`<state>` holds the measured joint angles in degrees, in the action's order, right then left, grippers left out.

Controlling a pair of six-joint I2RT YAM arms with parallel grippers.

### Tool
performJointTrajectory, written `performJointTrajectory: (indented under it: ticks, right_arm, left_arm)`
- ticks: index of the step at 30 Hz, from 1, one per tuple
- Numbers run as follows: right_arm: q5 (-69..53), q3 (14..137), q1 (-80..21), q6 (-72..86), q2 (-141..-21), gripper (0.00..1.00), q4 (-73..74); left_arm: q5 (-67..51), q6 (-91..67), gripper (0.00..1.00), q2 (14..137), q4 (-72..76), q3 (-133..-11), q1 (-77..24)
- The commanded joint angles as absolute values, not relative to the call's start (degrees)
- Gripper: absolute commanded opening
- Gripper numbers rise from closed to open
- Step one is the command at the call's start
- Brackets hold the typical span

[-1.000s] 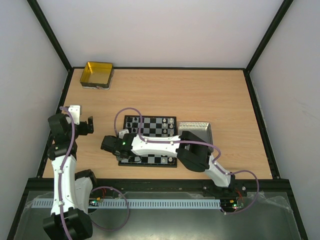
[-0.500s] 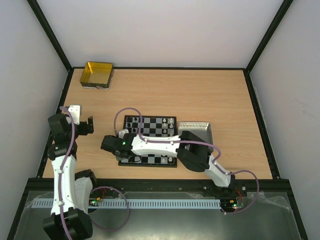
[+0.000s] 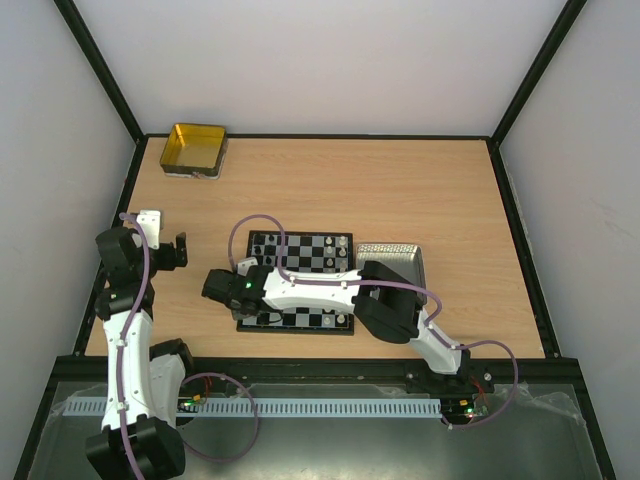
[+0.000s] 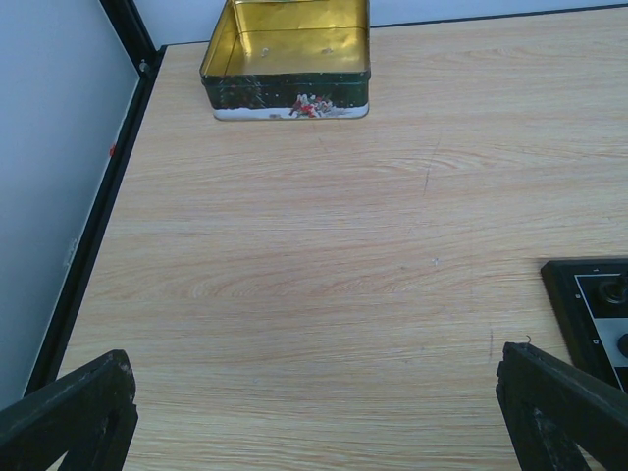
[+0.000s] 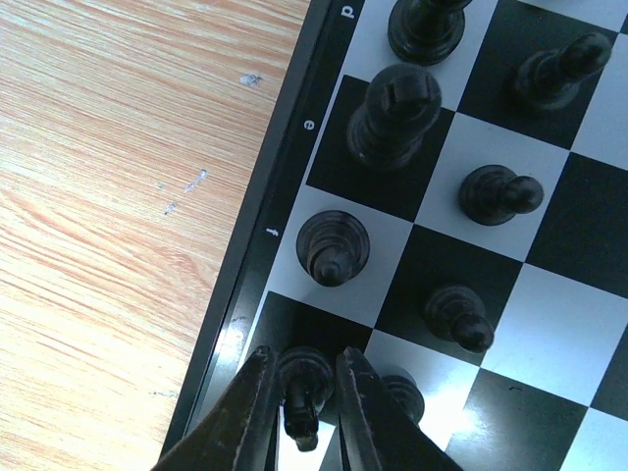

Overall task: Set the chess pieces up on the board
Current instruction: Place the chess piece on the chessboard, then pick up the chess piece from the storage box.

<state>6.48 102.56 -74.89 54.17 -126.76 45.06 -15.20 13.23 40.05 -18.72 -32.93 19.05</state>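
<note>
The board (image 3: pixel 312 248) lies mid-table, partly under my right arm. In the right wrist view its left border (image 5: pixel 285 196) and several black chess pieces show, among them a tall one (image 5: pixel 395 113) and a rounded one (image 5: pixel 334 245) on the edge file. My right gripper (image 5: pixel 302 358) is partly open around a black chess piece (image 5: pixel 306 378) that stands on the dark edge square, a finger to each side. Off to the left, my left gripper (image 4: pixel 319 407) hangs open over bare wood with nothing between its fingers (image 4: pixel 78 412). The board's corner (image 4: pixel 599 314) is at its right.
A gold-yellow tin (image 3: pixel 194 149) sits open at the far left corner of the table, also ahead of my left gripper as the tin (image 4: pixel 287 54). A grey metal tray (image 3: pixel 400 255) lies against the board's right side. Black frame rails edge the table.
</note>
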Motion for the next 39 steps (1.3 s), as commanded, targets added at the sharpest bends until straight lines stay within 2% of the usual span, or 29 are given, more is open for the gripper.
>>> performJointTrajectory:
  ticks: [1, 23, 29, 35, 37, 39]
  right_arm:
    - [7.18, 103.18, -74.53, 54.05, -125.62, 0.17, 45.62]
    - [8.08, 98.66, -74.44, 56.60, -115.93, 0.21, 44.11]
    - [14.15, 89.14, -74.24, 58.92, -104.87, 0.22, 45.25]
    - [18.59, 71.88, -69.96, 63.06, -90.63, 0.23, 46.35]
    - [19.09, 66.27, -67.86, 64.30, -85.51, 0.30, 46.05]
    - [19.20, 61.71, -66.13, 65.00, -81.67, 0.32, 45.55]
  left_arm:
    - [-16.44, 13.43, 0.99, 39.54, -17.85, -32.70, 19.39]
    - [-17.30, 13.67, 0.99, 38.87, -17.75, -32.37, 19.44]
    - [-17.81, 13.79, 0.99, 38.92, -17.71, -32.33, 19.82]
    - [-18.24, 14.05, 0.99, 39.09, -17.75, -32.17, 19.84]
    - [-18.66, 14.22, 0.99, 38.91, -17.82, -32.23, 19.84]
    - [-19.38, 14.47, 0.99, 38.57, -18.14, -32.33, 19.86]
